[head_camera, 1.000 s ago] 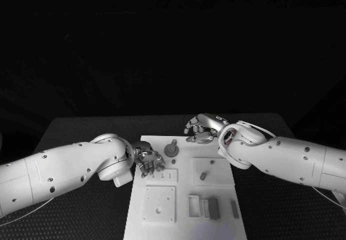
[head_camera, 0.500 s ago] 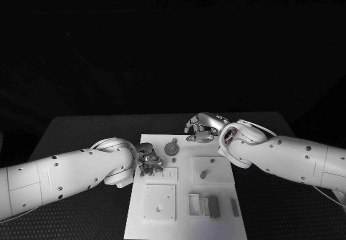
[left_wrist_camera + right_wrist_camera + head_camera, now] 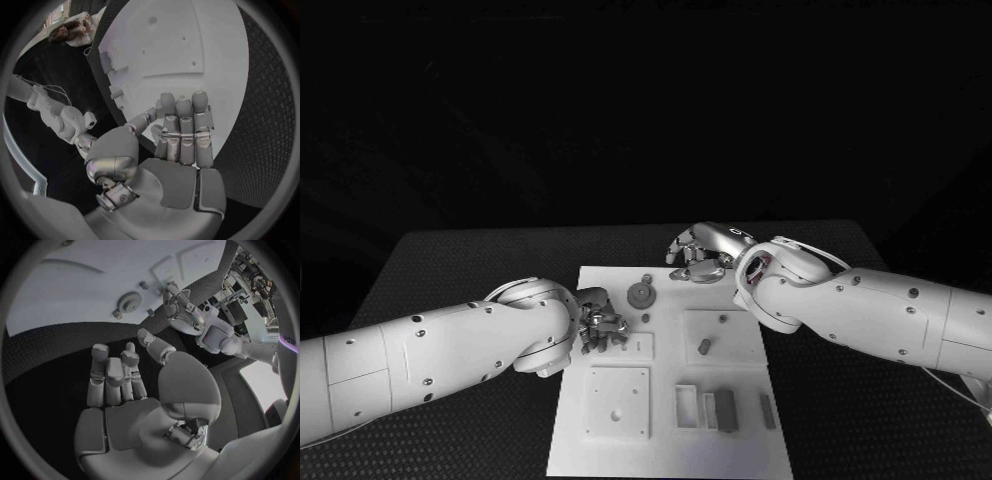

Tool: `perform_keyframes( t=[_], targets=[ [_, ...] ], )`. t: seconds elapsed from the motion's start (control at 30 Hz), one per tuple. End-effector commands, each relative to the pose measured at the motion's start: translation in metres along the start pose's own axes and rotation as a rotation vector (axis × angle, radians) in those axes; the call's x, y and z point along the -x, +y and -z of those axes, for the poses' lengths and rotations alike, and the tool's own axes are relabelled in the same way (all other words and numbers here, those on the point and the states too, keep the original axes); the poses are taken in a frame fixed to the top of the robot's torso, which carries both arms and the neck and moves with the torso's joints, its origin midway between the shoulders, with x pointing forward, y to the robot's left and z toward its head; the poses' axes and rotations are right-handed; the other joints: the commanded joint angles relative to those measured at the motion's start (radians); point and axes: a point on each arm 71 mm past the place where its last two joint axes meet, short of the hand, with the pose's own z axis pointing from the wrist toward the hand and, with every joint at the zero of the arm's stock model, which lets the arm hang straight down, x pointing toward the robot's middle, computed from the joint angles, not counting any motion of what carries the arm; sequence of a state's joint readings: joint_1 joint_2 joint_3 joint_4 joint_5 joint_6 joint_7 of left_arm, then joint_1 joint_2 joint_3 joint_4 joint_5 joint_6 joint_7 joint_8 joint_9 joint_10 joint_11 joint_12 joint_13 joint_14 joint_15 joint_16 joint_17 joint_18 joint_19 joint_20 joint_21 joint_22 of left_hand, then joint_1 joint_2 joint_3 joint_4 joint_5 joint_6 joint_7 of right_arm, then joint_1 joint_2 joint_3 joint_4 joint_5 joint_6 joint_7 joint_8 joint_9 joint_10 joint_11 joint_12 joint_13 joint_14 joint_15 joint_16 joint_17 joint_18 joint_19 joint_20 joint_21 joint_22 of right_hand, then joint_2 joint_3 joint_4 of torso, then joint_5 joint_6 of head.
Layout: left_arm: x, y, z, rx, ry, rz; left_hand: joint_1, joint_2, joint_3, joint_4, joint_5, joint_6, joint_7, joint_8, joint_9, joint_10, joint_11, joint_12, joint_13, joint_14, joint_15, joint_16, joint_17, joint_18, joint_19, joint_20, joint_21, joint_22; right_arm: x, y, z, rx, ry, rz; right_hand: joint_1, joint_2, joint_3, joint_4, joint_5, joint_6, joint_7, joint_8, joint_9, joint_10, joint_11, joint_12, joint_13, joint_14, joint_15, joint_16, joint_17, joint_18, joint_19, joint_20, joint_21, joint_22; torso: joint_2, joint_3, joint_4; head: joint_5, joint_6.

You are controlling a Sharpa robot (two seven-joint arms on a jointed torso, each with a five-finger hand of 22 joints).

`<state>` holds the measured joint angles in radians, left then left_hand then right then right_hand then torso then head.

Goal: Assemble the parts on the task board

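Left arm [image 3: 437,350] enters from the left and lies across the near-left desk [image 3: 459,260], its bulk hiding the left edge of the task board [image 3: 668,440]. Left hand [image 3: 600,322] hangs over the board's left side, just above a small square plate [image 3: 633,346]. The fingers [image 3: 184,132] lie straight and close together with the thumb near them; a small grey part is held between them.

On the board, left to right: a near square plate with a hole [image 3: 619,402], a round gear part [image 3: 640,294] at the far middle with a small peg [image 3: 648,279] beside it, a raised plate carrying a short peg [image 3: 705,346], then slotted blocks [image 3: 705,408] and a thin bar [image 3: 767,410] near-right.

Right hand [image 3: 702,251] sits at the board's far-right corner, over the desk edge of it, fingers [image 3: 112,375] curled partly inward, thumb apart, holding nothing. Right arm [image 3: 877,315] covers the desk to the right.

Versus 1.0 s ago: the left arm has swung further in across the desk, the left hand sitting slightly farther in over the board; the right hand is almost unchanged. Parts on the board have not moved.
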<state>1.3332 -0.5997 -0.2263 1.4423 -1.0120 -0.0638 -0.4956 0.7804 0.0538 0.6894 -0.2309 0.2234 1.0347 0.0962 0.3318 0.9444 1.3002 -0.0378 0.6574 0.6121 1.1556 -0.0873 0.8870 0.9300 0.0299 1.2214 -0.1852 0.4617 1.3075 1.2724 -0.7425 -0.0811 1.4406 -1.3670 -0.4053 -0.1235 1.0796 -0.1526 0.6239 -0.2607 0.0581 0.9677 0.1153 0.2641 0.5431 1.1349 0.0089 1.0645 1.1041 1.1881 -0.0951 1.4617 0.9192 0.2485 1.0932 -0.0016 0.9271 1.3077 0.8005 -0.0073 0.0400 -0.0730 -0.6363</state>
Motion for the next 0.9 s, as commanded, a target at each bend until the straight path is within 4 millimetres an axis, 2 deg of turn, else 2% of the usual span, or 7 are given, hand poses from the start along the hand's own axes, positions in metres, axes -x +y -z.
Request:
perform_keyframes(
  t=[0.03,0.17,0.33,0.57,0.7,0.77,0.9],
  targets=[
    [-0.0006,-0.0013,-0.0005,0.002,-0.014,-0.001,0.004,-0.008,0.023,-0.018,0.006,0.124,-0.063,-0.007,0.002,-0.015,-0.022,0.004,-0.002,0.002,-0.004,0.007,-0.003,0.031,0.005,-0.002,0.002,0.02,-0.0009,0.0014,0.0001,0.012,0.013,-0.001,0.001,0.007,-0.002,-0.005,-0.001,0.001,0.005,-0.005,0.001,-0.007,0.0,-0.004,-0.002,-0.008,0.0,-0.003,0.001,0.013,-0.007,0.0,-0.007,0.015,0.0,0.0006,0.0004,0.0,-0.002],
    [-0.0013,-0.002,-0.0005,0.002,-0.011,-0.002,0.005,-0.012,0.022,-0.015,0.004,0.124,-0.063,-0.01,0.002,-0.016,-0.021,0.003,-0.004,0.001,-0.003,0.007,-0.006,0.031,0.004,-0.002,0.001,0.02,-0.001,0.0013,0.0001,0.011,0.014,-0.001,0.001,0.008,-0.002,-0.006,-0.001,0.001,0.005,-0.005,0.001,-0.007,0.0,-0.004,-0.002,-0.008,0.0,-0.003,0.001,0.013,-0.007,0.0,-0.007,0.015,0.0,-0.0006,0.0004,-0.001,-0.002],
    [-0.0022,-0.0019,-0.0004,0.005,-0.001,-0.007,0.006,-0.018,0.021,-0.013,-0.002,0.124,-0.063,-0.012,0.003,-0.016,-0.021,0.004,-0.005,0.0,-0.004,0.009,-0.009,0.031,0.004,-0.002,0.0,0.02,-0.001,0.0012,0.0002,0.011,0.015,-0.001,0.001,0.008,-0.002,-0.006,-0.001,0.001,0.005,-0.005,0.001,-0.007,0.0,-0.004,-0.002,-0.009,0.0,-0.003,0.001,0.013,-0.008,0.001,-0.007,0.015,0.0,0.0005,0.0003,-0.001,-0.003],
    [-0.0032,-0.0017,-0.0002,0.01,0.011,-0.014,0.009,-0.038,0.016,-0.01,-0.013,0.126,-0.063,-0.018,0.005,-0.017,-0.021,0.005,-0.009,-0.002,-0.004,0.013,-0.016,0.031,0.004,-0.003,-0.001,0.02,-0.0011,0.001,0.0002,0.01,0.017,-0.001,0.0,0.009,-0.002,-0.006,-0.001,0.001,0.005,-0.005,0.001,-0.007,0.0,-0.004,-0.002,-0.009,0.0,-0.004,0.001,0.013,-0.008,0.001,-0.007,0.015,0.0,-0.0001,0.0009,0.0,-0.006],
    [-0.0042,-0.0023,-0.0001,0.011,0.018,-0.019,0.009,-0.055,0.01,0.0,-0.034,0.127,-0.062,-0.024,0.007,-0.018,-0.02,0.006,-0.012,-0.004,-0.004,0.017,-0.024,0.03,0.004,-0.003,-0.003,0.02,-0.0013,0.0013,0.0001,0.011,0.017,-0.001,0.0,0.009,-0.002,-0.007,-0.001,0.001,0.005,-0.005,0.001,-0.007,0.0,-0.004,-0.002,-0.009,0.0,-0.004,0.001,0.013,-0.008,0.001,-0.007,0.015,0.0,0.0005,0.0008,-0.001,-0.007],
    [-0.0046,-0.0028,0.0,0.011,0.02,-0.02,0.007,-0.071,0.006,0.013,-0.072,0.128,-0.062,-0.029,0.009,-0.019,-0.021,0.007,-0.015,-0.006,-0.005,0.02,-0.031,0.03,0.004,-0.004,-0.005,0.019,-0.0013,0.0014,0.0,0.011,0.018,-0.001,0.0,0.009,-0.002,-0.007,-0.001,0.001,0.005,-0.005,0.001,-0.007,0.0,-0.004,-0.002,-0.009,0.0,-0.004,0.001,0.013,-0.008,0.001,-0.007,0.015,0.0,0.0006,0.0004,-0.001,-0.007],
    [-0.0052,-0.0033,0.0001,0.011,0.023,-0.022,0.004,-0.087,0.004,0.025,-0.082,0.129,-0.062,-0.033,0.012,-0.021,-0.02,0.009,-0.018,-0.008,-0.005,0.024,-0.036,0.03,0.004,-0.004,-0.006,0.019,-0.0012,0.0011,0.0002,0.01,0.017,-0.001,0.0,0.009,-0.002,-0.007,-0.001,0.001,0.005,-0.005,0.002,-0.007,0.0,-0.004,-0.002,-0.009,0.0,-0.004,0.001,0.013,-0.008,0.001,-0.007,0.015,0.0,0.0002,0.0,-0.001,-0.008]
  ],
)
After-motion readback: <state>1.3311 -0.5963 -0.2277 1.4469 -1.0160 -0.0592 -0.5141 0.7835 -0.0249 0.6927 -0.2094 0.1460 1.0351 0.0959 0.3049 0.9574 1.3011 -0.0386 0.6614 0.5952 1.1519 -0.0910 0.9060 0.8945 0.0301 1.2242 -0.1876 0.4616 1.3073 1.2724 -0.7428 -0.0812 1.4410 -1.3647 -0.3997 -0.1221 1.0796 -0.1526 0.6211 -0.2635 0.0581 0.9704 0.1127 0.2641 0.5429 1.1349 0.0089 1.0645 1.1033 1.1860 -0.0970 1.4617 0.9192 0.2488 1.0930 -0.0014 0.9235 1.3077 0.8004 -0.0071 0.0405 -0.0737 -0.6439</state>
